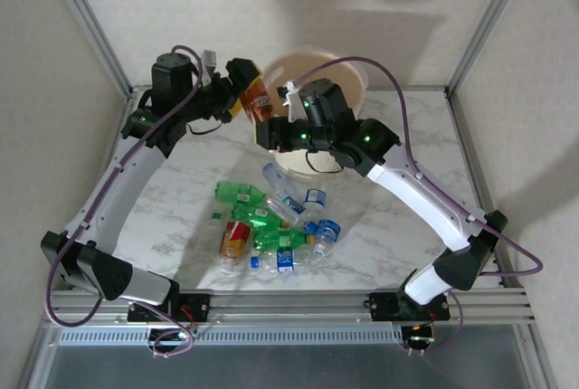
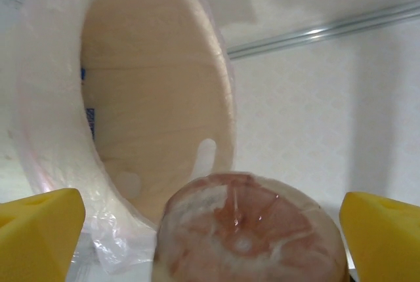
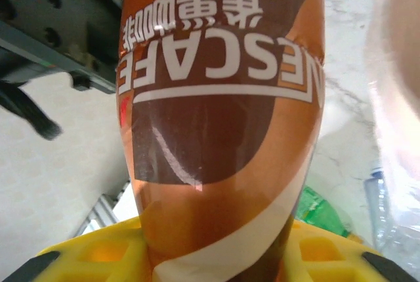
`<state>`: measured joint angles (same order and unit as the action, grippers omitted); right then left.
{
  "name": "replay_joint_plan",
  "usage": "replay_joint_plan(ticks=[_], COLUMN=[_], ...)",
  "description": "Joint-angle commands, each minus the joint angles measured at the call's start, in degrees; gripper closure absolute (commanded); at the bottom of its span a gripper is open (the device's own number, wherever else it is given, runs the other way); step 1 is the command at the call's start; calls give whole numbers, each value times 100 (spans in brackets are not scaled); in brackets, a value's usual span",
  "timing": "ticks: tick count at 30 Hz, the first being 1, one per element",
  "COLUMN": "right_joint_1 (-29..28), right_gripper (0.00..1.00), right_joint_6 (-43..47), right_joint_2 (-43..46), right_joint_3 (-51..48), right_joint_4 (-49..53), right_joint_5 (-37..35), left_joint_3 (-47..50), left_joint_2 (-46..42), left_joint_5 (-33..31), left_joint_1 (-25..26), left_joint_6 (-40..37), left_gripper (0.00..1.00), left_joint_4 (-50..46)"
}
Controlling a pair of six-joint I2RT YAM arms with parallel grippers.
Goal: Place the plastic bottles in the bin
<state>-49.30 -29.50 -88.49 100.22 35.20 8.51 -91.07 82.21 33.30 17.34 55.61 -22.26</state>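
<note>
My right jaws are clamped on the brown-orange bottle [image 3: 216,131]. My left jaws stand wide open on either side of its base. The bottle hangs just beside the rim of the bin [image 2: 157,85]. I judge this a handover. Next I need to swing the bottle over the opening and let go. The other bottles [image 1: 271,222] lie on the surface [image 1: 407,226].

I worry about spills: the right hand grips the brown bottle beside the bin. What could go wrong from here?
The brown bottle sits at the rim of the bin, not clearly over the opening, so a release may drop it outside. The open left hand flanks its base, near the right hand; they could bump.
</note>
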Motion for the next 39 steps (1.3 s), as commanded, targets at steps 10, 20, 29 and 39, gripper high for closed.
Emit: replay_joint_plan(ticks=[10, 20, 29, 39], right_joint_1=[1195, 1485, 1492, 1490], right_gripper=[68, 67, 43, 19], right_joint_6=[328, 573, 551, 525], right_joint_2=[-797, -1934, -2317, -2186], right_joint_3=[1843, 2611, 2679, 3249], right_joint_4=[1416, 1819, 1804, 2061], right_joint_5=[-931, -1021, -1104, -1260], left_joint_3=[-50, 1058, 1714, 2125], left_joint_2=[-687, -1621, -2022, -2230], left_joint_5=[-1460, -2695, -2979, -3335], left_joint_1=[-183, -188, -201, -196], left_joint_6=[-803, -1114, -1240, -1531], left_gripper=[1, 5, 5, 9], left_joint_4=[-727, -1002, -1389, -1916])
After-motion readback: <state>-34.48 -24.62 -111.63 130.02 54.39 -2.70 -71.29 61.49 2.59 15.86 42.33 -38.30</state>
